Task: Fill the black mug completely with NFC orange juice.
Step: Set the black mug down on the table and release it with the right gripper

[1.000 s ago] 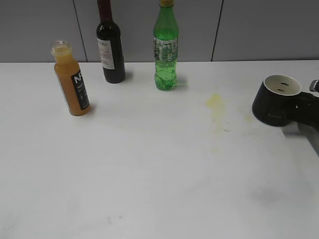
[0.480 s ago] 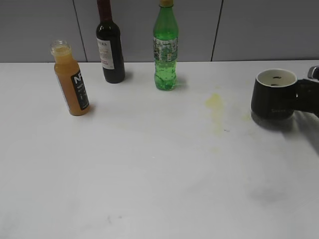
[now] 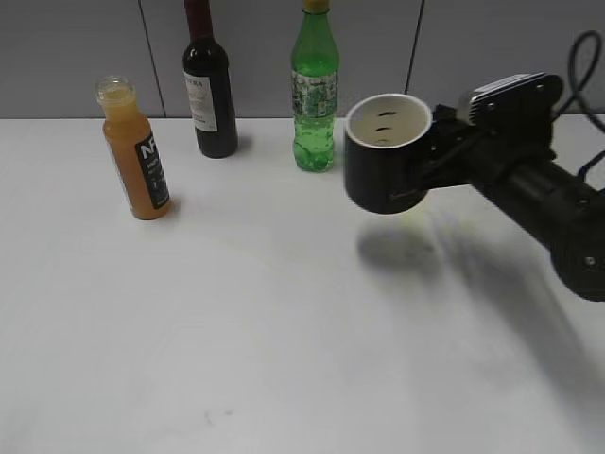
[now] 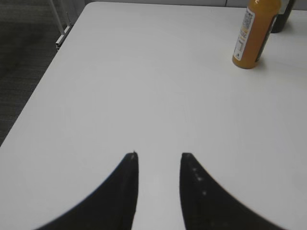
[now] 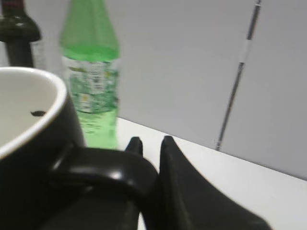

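Above the white table [image 3: 284, 312], to the right of its middle, the right gripper [image 3: 430, 170] holds the black mug [image 3: 383, 156] in the air by the loop handle [image 5: 103, 175]; its fingers are clamped on that handle, and the mug sits at the gripper's left with its cream-white mouth turned a little toward the camera; a dark shadow [image 3: 402, 251] lies on the table under it, so the mug touches nothing below. Three small dark marks show on the inside wall of the mug. Behind the mug and just to its left stands the green soda bottle [image 3: 314, 90], upright near the grey wall; further left of the gripper is the dark wine bottle [image 3: 209, 85], also upright. Far to the left of the right gripper, well apart from the mug, stands the small clear bottle [image 3: 135, 151] with the NFC orange juice [image 3: 128, 165] in it; it has no cap on its neck and the juice reaches almost to the neck. In the left wrist view the left gripper [image 4: 158, 158] hangs over bare table with its two fingers apart and nothing between them; the juice bottle is ahead of it and to its right, well apart.
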Motion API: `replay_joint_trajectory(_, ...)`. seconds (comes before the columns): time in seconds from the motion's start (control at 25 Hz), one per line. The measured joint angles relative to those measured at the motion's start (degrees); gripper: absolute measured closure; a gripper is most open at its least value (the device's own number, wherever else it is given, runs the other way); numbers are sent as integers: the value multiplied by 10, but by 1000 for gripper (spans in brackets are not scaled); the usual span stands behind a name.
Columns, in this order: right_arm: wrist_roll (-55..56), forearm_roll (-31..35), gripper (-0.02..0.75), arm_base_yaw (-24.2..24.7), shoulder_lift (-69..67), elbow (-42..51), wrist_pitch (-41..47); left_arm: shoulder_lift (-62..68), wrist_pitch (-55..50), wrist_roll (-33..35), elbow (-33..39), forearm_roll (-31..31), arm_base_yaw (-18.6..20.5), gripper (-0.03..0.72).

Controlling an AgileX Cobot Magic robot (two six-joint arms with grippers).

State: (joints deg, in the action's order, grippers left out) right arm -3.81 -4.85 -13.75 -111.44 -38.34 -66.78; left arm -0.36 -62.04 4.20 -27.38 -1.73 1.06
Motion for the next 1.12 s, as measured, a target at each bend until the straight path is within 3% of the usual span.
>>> replay_joint_trajectory(0.24,0,76,665,-139,-7,0,-1,0,0,0,0,0,0,451)
replay_joint_trajectory(0.44,-1,125,665,-197,-47,-21,3,0,0,0,0,0,0,451)
replay_joint_trajectory(0.72,-1,172,665,-218,-121,-84,3,0,0,0,0,0,0,451)
replay_joint_trajectory(1.12,8,194,665,-226,-170,-97,3,0,0,0,0,0,0,451)
